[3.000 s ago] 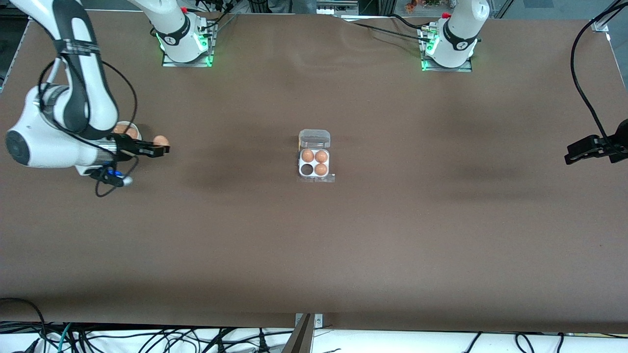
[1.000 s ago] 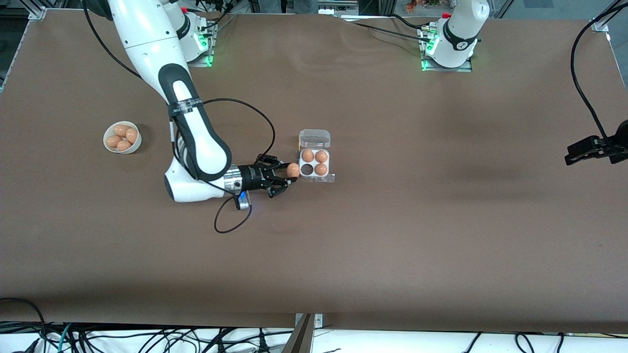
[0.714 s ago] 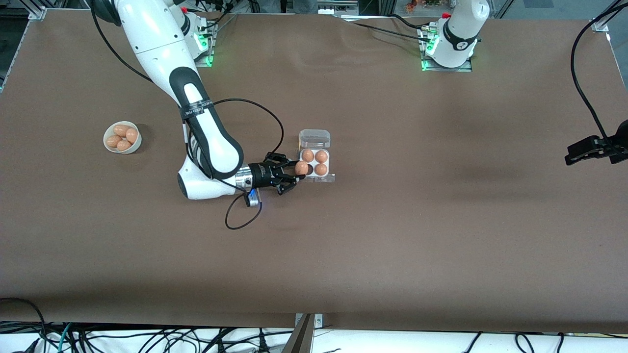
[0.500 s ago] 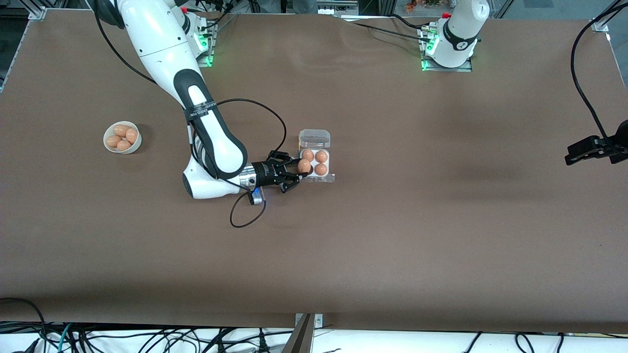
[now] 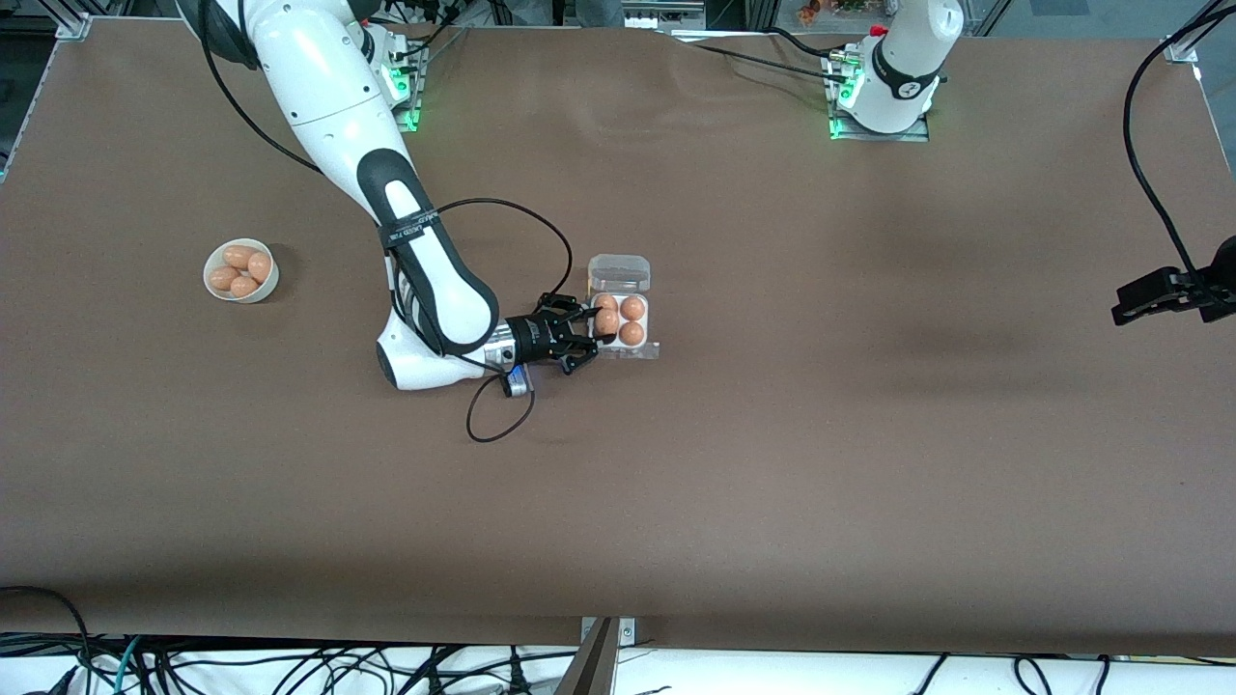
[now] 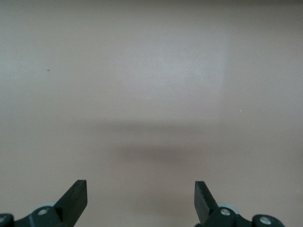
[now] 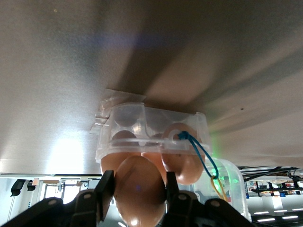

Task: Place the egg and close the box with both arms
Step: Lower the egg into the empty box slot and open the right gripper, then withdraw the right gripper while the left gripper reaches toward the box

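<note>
While our right gripper (image 5: 591, 333) stays clenched on the small smooth orange-brown egg (image 5: 607, 320), we hold it over the 1 vacant cell of the square clear-plastic 4-cell box (image 5: 621, 349), directly below; the left gripper (image 6: 141, 201) waits released, well apart, at its table end.

Brown table (image 5: 772, 463), white bowl (image 5: 240, 285) of spare eggs (image 5: 241, 269) toward the right arm's end
</note>
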Available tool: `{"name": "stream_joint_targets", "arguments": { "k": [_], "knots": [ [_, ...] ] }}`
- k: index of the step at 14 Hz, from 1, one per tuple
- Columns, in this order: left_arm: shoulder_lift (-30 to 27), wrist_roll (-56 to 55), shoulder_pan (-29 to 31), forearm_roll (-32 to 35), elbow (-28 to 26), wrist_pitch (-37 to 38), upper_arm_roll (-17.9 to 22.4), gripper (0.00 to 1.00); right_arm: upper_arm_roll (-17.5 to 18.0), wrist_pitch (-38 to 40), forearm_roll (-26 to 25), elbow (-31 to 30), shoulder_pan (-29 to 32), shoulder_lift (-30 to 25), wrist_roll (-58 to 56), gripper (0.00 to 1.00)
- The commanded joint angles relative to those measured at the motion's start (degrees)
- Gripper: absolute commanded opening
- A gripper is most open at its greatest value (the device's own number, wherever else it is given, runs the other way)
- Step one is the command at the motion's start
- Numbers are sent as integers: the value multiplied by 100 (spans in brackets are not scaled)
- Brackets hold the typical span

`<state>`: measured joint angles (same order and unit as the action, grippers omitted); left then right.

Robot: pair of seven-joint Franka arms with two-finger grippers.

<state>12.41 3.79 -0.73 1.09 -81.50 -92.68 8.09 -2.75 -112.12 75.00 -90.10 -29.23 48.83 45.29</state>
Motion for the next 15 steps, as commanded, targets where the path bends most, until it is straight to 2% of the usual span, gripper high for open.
{"name": "stream_joint_targets", "arguments": {
  "k": [1,2,4,6,10,12,15],
  "knots": [
    [68,60,29,172,160,39,-44,100,46,-11,216,203,13,126,-12,45],
    [68,69,29,172,160,39,-44,100,46,-11,322,212,-30,153,-12,46],
    [68,60,29,172,160,39,-44,100,46,-11,366,238,-39,205,-12,62],
    [68,60,29,172,160,39,-44,100,46,-11,375,238,-39,214,-21,100],
    [68,69,29,172,160,39,-44,100,-15,41,262,501,22,206,23,100],
    [68,26,29,172,160,39,-44,100,-199,68,-193,773,153,188,-3,100],
    [68,-1,-67,146,143,101,-88,100,-252,85,-1002,994,540,83,-3,100]
  ]
}}
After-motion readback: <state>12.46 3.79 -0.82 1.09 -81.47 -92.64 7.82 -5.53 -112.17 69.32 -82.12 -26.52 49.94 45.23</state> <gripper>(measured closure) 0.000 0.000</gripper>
